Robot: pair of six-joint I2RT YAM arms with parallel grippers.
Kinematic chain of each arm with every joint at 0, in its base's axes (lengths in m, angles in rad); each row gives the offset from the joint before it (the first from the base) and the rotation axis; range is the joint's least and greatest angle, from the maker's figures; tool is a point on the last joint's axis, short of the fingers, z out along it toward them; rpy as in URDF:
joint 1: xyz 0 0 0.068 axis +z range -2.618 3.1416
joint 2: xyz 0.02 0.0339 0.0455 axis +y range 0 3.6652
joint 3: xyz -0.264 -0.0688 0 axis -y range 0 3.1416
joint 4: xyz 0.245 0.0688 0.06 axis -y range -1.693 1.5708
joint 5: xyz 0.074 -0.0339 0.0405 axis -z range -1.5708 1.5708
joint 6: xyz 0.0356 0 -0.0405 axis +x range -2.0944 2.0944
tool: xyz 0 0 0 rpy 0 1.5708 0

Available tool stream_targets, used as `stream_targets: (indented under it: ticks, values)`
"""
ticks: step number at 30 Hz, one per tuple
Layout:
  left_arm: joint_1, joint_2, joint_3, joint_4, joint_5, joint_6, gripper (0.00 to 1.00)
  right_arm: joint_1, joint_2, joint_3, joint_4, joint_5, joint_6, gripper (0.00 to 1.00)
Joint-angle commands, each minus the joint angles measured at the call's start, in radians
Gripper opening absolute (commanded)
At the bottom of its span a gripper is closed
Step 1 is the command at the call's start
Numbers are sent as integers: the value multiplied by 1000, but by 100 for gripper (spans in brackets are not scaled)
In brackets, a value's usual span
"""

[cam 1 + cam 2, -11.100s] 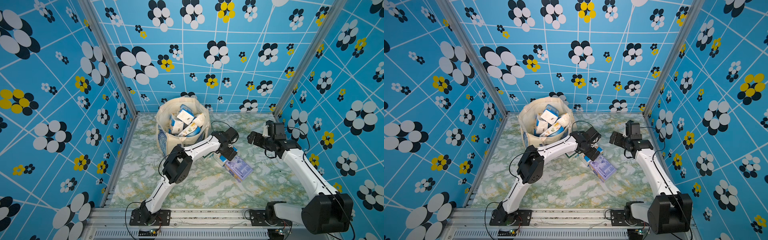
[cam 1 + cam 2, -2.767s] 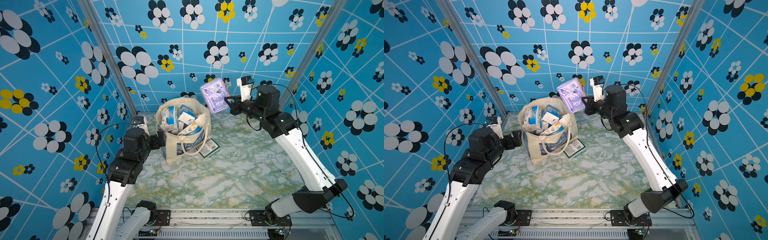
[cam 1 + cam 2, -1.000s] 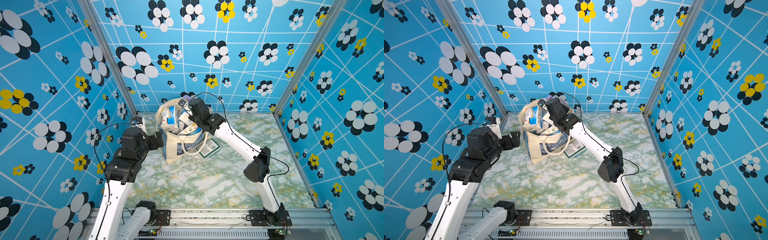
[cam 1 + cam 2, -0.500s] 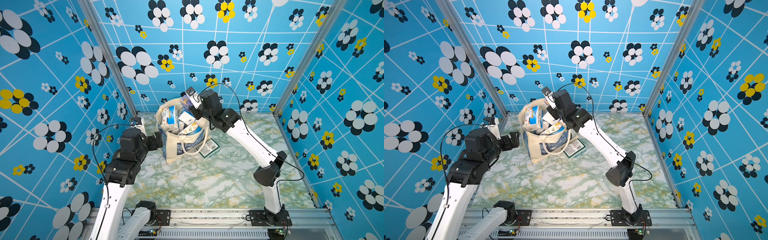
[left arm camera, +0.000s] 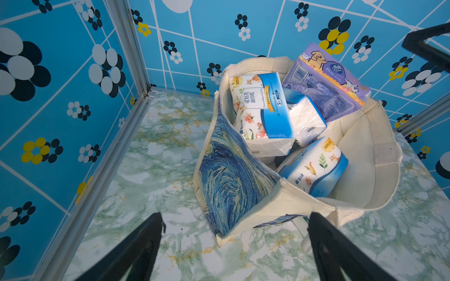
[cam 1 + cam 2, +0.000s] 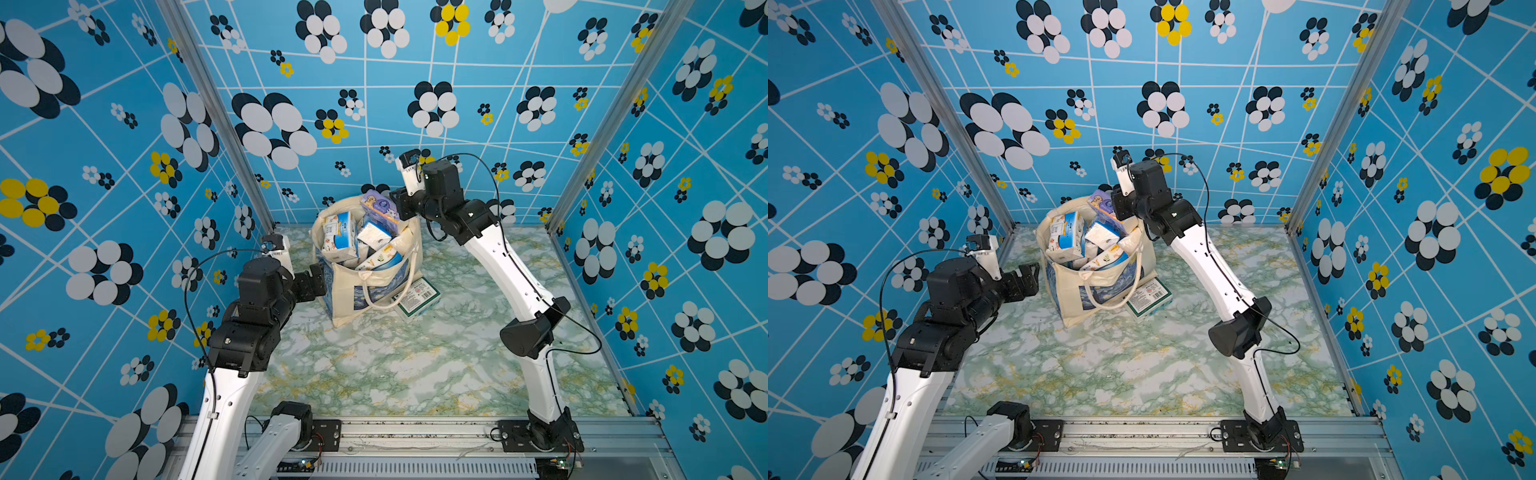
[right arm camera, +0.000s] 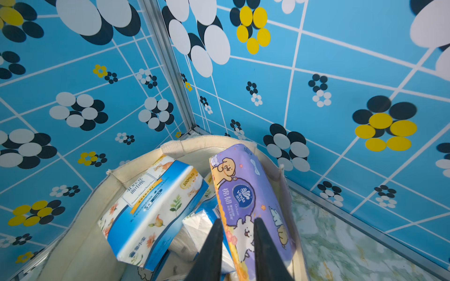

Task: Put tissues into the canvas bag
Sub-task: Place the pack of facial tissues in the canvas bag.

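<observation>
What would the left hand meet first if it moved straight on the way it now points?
Most likely the canvas bag: the left hand, jaws open, points at its near corner beside the blue-printed side, with nothing between them in the left wrist view.

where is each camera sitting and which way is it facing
Top views: high at the front, looking down over the marble table; left arm, right arm and canvas bag show in both.
Left wrist: on the left arm, looking past the open left gripper at the bag's mouth.
Right wrist: over the bag, looking past the right gripper at the lavender pack.
Shared: both wrist views show that pack and a blue-and-white pack.
</observation>
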Motion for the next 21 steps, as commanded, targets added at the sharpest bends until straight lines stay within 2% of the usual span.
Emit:
stream_targets:
  ticks: [1,7,12,17,21]
  values:
    - [2,6,9,24,30,-9,96,-4,60,34,-38,-53,49,24]
    - [-13,21,24,25,54,8,95,-5,149,79,-38,-103,83,23]
    - [-44,39,32,25,47,26,95,-5,188,105,-45,-197,108,21]
    - [-70,45,35,30,35,42,95,-4,147,87,-38,-229,98,26]
    - [-95,44,32,38,38,70,93,-6,34,-32,40,-269,92,34]
